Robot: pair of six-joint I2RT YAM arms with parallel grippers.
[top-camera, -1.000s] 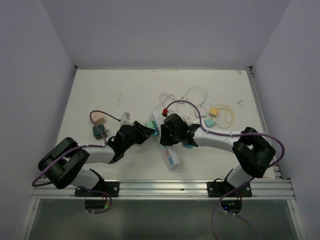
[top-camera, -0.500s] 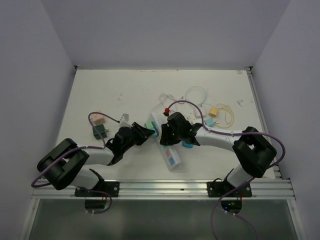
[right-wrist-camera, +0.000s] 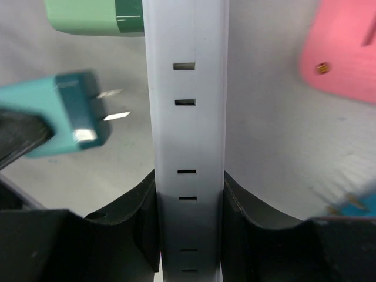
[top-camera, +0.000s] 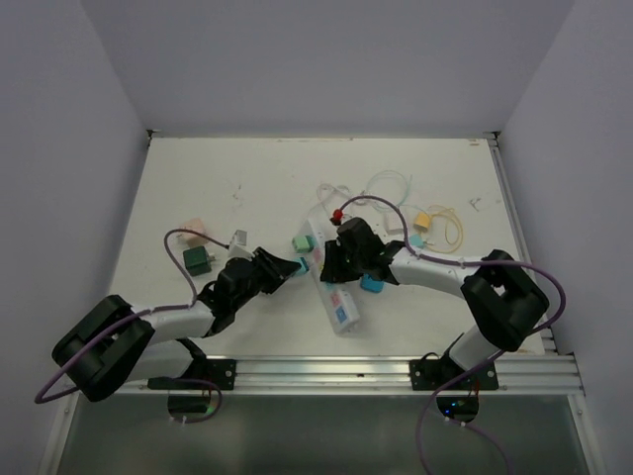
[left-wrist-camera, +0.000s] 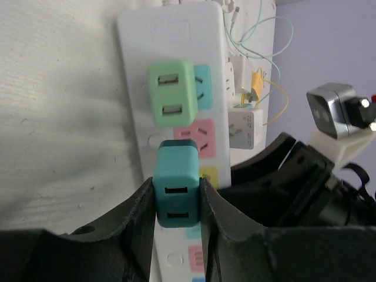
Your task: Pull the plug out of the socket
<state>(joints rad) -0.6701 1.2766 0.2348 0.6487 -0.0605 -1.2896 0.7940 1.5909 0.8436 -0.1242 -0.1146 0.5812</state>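
Note:
The socket (top-camera: 342, 309) is a long white strip lying near the middle of the table. My right gripper (right-wrist-camera: 188, 176) is shut across the socket's (right-wrist-camera: 187, 35) narrow body. My left gripper (left-wrist-camera: 177, 183) is shut on a teal plug (left-wrist-camera: 175, 173), a small cube with two USB slots. In the right wrist view the teal plug (right-wrist-camera: 70, 114) hangs to the left of the strip with its two prongs bare, clear of the slots. A light green plug (left-wrist-camera: 172, 94) stays seated in the socket (left-wrist-camera: 132, 59). From above, the left gripper (top-camera: 296, 265) sits just left of the right gripper (top-camera: 330, 265).
A dark green adapter (top-camera: 198, 259) and a pink one (top-camera: 195, 230) lie at the left. Another teal cube (top-camera: 372, 283) rests beside the right arm. Yellow (top-camera: 421, 221) and teal (top-camera: 416, 240) cubes sit among looped thin cables (top-camera: 391, 183) at the back right. A blurred pink shape (right-wrist-camera: 343, 53) lies right of the strip.
My left gripper has drawn back to the left with the teal plug, whose prongs are now out of the socket. The right gripper has kept its hold on the strip.

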